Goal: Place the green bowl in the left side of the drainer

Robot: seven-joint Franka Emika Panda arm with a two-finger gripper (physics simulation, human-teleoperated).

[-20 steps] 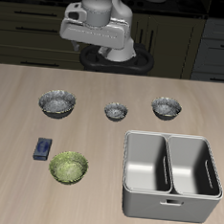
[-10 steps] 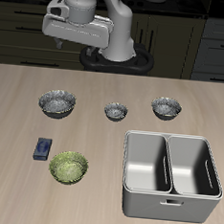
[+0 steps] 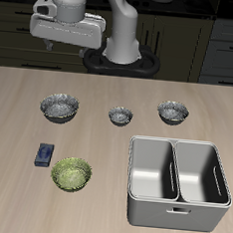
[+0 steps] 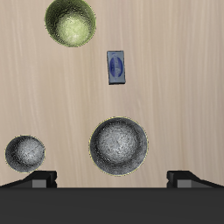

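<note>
Claw (image 4: 112,179) stands released and empty, fingertips wide apart, high above the far grey speckled metallic bowl (image 4: 119,146). Round yellow-green ribbed bowl (image 3: 71,174) sits upright near the table's front edge, beside a small blue block (image 3: 44,155), well apart from the light-grey two-compartment metal drainer (image 3: 176,212). Judged rigid, light and smooth; pinch across its rim.

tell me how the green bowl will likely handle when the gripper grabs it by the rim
The green bowl looks rigid, so it should hold its shape. Its round, curved wall probably lets it rock or tilt under a one-sided rim pinch. The ribbed inside may give a finger some purchase, though the glossy look hints at slipping.
</note>
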